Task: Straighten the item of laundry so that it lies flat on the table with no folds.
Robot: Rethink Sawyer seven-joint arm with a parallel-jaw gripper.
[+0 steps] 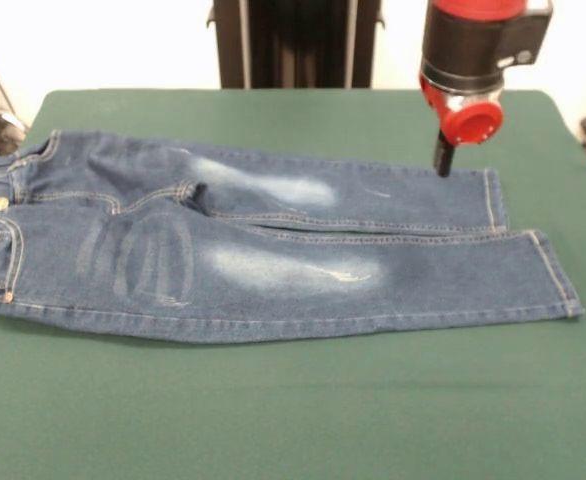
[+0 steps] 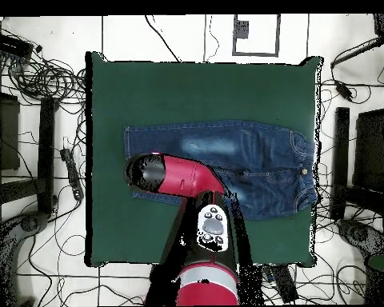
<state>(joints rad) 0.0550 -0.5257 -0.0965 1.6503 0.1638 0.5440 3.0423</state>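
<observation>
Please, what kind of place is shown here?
Probably a robotics lab, not a home: a red robot arm works over jeans on a green table, with many loose cables on the tiled floor around it.

A: Where is there room on the table (image 1: 273, 420)?

B: A wide bare strip of green runs along the near side in the front view, and a narrower one along the far side.

A: What's in the way?

B: The jeans (image 1: 273, 260) lie flat across the middle, low enough to pass over. Only the arm (image 2: 183, 176) stands tall, with its gripper (image 1: 441, 158) hanging over 1 leg's cuff end
</observation>
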